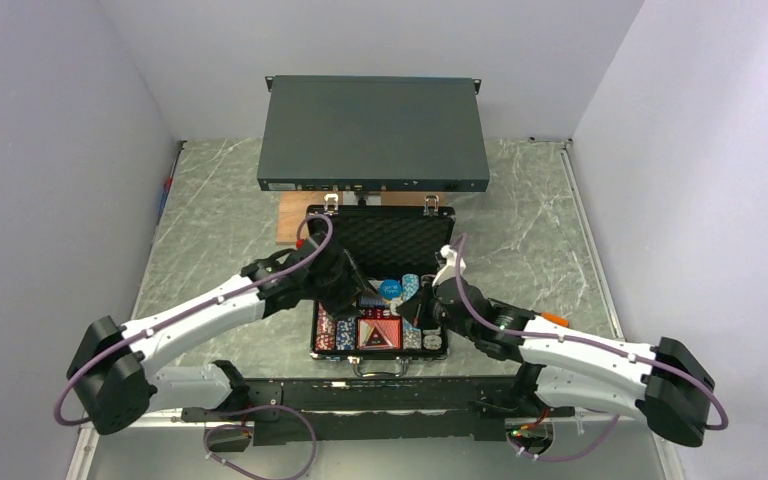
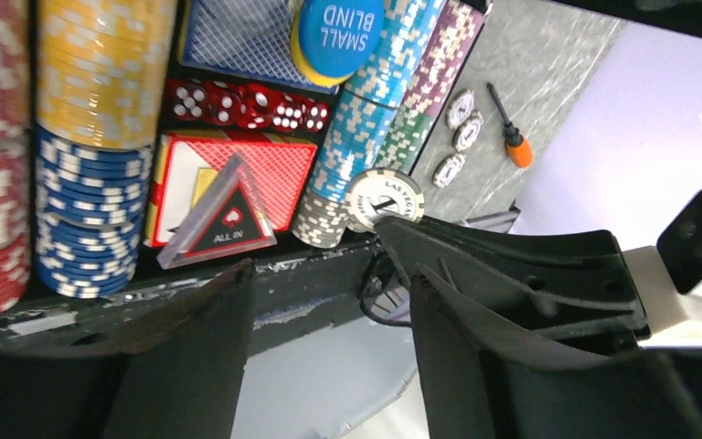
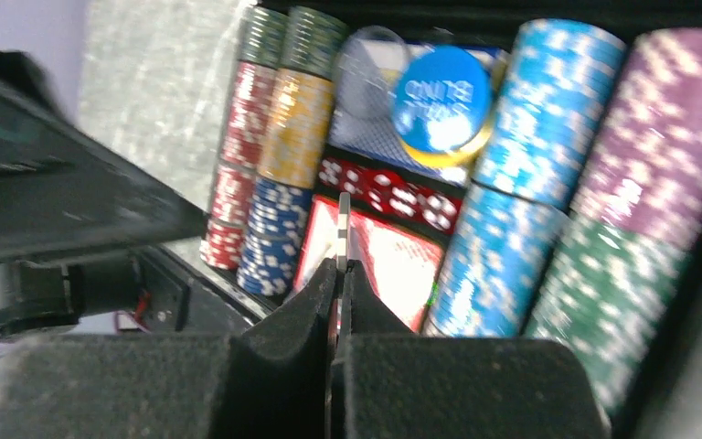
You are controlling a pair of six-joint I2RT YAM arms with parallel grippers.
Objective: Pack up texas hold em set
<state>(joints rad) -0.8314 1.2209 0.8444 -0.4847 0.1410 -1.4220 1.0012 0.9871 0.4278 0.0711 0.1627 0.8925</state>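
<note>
Chip rows (image 2: 87,91) mostly filled, briefcase (image 1: 380,240) left open | grey chip (image 3: 343,229) pinched by right jaws | left jaws spread, empty | three loose chips (image 2: 464,135) left beside briefcase

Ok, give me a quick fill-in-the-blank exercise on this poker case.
The blue disc reads SMALL ____.
The clear triangular marker reads ALL ____.
The dice are ____.
Beside the orange-handled screwdriver lie ____ loose chips.
Missing words: BLIND, IN, red, three.

grey rack box (image 1: 374,120): far on table (image 1: 220,200) | orange screwdriver (image 2: 512,137): on table
</note>
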